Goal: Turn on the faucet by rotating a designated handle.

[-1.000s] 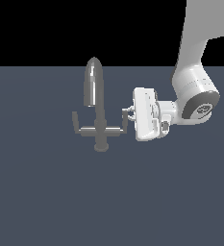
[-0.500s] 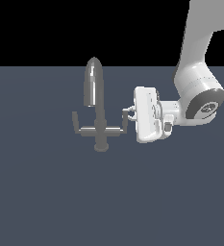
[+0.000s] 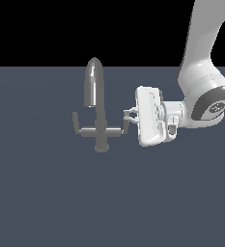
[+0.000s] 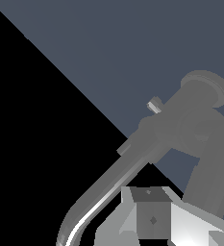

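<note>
The dull-grey faucet [image 3: 101, 123] stands upright with its arched spout [image 3: 93, 84], thin stem and round base. The handle [image 3: 119, 129] is the crossbar's arm on the exterior view's right, with a short bent-up tip. My gripper [image 3: 129, 116] comes in sideways from the exterior view's right. Its fingertips [image 3: 132, 114] are at the handle's bent tip and seem to touch it. The fingers look slightly parted, not around the handle. In the wrist view the faucet [image 4: 104, 187] fills the frame close up, with my fingers [image 4: 152, 216] just before it.
The mirror-image arm [image 3: 77, 123] of the crossbar sticks out on the exterior view's left. A flat dark blue-grey floor [image 3: 46, 193] surrounds the faucet. My white arm [image 3: 203, 72] rises at the exterior view's right.
The arm's wrist has shifted very slightly toward the exterior view's right. The gripper stays at the handle tip and the crossbar has begun to turn.
</note>
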You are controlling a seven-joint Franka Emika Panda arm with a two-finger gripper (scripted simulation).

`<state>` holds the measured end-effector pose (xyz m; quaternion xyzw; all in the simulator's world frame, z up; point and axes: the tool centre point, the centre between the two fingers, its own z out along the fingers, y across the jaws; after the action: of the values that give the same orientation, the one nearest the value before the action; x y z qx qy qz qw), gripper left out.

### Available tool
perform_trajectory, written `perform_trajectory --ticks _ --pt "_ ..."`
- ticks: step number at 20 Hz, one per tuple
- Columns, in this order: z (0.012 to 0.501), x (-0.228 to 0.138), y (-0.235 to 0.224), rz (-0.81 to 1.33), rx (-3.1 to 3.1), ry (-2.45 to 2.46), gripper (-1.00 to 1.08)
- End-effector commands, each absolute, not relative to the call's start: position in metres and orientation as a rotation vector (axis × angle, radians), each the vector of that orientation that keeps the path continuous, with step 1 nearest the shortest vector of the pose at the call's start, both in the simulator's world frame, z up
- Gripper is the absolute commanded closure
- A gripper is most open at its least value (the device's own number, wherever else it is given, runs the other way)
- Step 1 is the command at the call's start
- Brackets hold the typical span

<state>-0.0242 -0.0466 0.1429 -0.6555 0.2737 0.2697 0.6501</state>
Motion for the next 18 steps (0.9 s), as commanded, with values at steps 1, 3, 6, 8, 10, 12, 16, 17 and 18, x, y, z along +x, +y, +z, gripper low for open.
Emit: perform_trajectory --ticks 1,3,6,8,10,12,16,17,18 --pt "0.141 -0.028 -0.046 0.614 -1.488 0.622 1.08" --pt "0.139 -0.036 -0.046 0.615 -1.488 0.622 1.08" --pt "0.135 -0.047 -0.046 0.616 -1.487 0.620 1.08" --pt "0.133 -0.055 -0.046 0.617 -1.487 0.619 1.08" --pt "0.130 -0.063 -0.046 0.618 -1.486 0.618 1.08" --pt "0.127 -0.071 -0.046 0.618 -1.486 0.617 1.08" --pt "0.128 -0.064 -0.047 0.593 -1.498 0.603 1.08" --pt "0.122 -0.067 -0.047 0.596 -1.496 0.605 1.08" --pt "0.116 -0.071 -0.047 0.599 -1.495 0.606 1.08"
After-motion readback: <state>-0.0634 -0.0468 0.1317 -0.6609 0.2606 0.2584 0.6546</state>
